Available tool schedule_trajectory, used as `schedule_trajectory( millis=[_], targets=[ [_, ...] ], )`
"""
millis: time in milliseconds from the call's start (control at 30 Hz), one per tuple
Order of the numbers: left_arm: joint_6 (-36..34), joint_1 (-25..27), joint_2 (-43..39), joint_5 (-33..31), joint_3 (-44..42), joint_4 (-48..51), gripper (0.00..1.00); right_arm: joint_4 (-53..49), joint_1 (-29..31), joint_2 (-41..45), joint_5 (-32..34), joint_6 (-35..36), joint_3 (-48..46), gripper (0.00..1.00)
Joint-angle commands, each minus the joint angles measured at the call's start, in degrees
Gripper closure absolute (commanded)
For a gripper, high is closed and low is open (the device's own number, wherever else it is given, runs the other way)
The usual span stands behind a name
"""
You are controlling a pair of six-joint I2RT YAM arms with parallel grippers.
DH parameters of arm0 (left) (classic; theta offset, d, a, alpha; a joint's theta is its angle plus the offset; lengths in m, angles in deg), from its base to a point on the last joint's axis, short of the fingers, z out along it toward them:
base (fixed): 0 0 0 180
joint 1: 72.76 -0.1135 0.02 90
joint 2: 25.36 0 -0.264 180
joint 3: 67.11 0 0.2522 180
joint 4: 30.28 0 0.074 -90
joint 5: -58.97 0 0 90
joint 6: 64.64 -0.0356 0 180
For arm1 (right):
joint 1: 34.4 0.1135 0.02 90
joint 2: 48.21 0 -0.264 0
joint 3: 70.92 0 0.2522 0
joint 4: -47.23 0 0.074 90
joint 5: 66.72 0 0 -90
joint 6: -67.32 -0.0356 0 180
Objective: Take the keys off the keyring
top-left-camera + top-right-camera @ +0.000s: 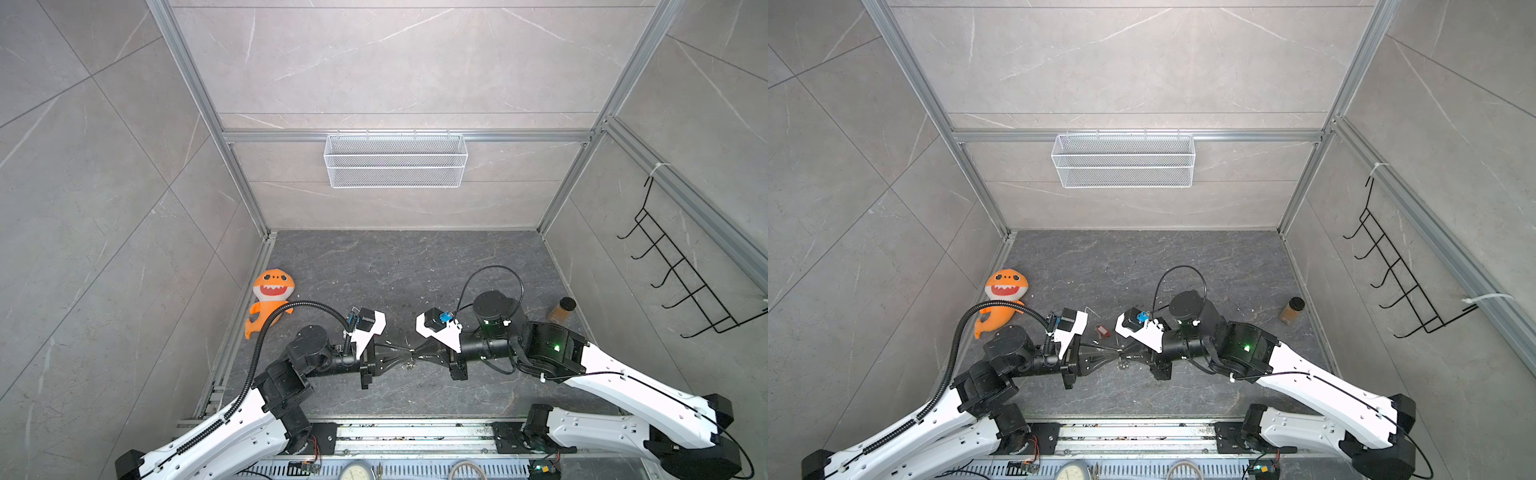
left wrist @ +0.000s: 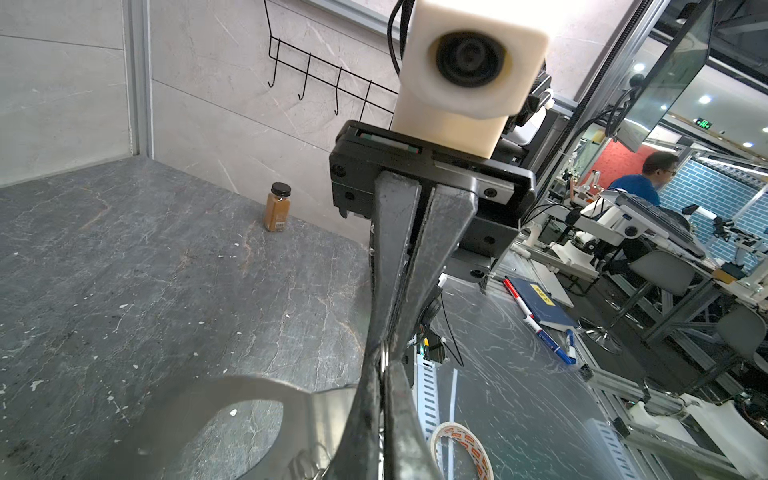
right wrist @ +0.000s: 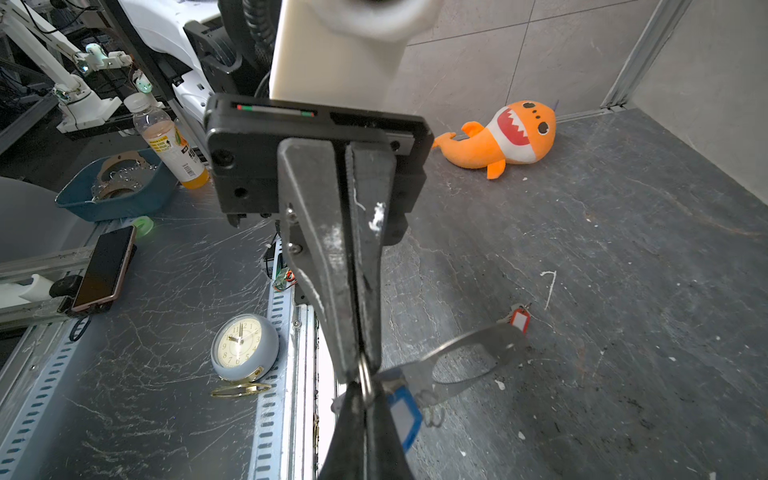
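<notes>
High over the middle of the floor my two grippers meet tip to tip. A silvery ring (image 3: 365, 373) of the keyring (image 1: 1122, 365) is pinched between them. My left gripper (image 2: 381, 365) is shut on that ring, and my right gripper (image 3: 365, 395) is shut on it from the opposite side. The grey oval strap (image 3: 469, 338) sticks out sideways, and small rings dangle under it. A blue-tagged key (image 3: 401, 411) hangs beside my right fingers. The red-tagged key (image 1: 1101, 331) lies on the floor just behind the grippers, apart from the ring.
An orange shark plush (image 1: 270, 299) lies at the left wall. A brown spice jar (image 1: 561, 309) stands at the right wall. A white wire basket (image 1: 395, 160) hangs on the back wall and a black hook rack (image 1: 681, 270) on the right wall.
</notes>
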Motion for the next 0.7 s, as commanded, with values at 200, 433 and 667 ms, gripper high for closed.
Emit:
schedule_trajectory(
  millis=[200,433,667],
  targets=[
    [0.96,0.02,0.83,2.4,2.05,-4.98,1.0,5.39,0.01,-0.85,0.0,-1.1,1.32,1.0],
    [1.12,0.01,-0.13,-0.03,1.07,-7.63,1.0,6.98,-0.01,0.09,2.11,-3.05,0.86,0.98],
    [1.74,0.0,-4.86,-4.83,-1.06,-10.51,1.0,16.85,-0.02,8.37,10.67,-8.11,-6.21,0.62]
  ],
)
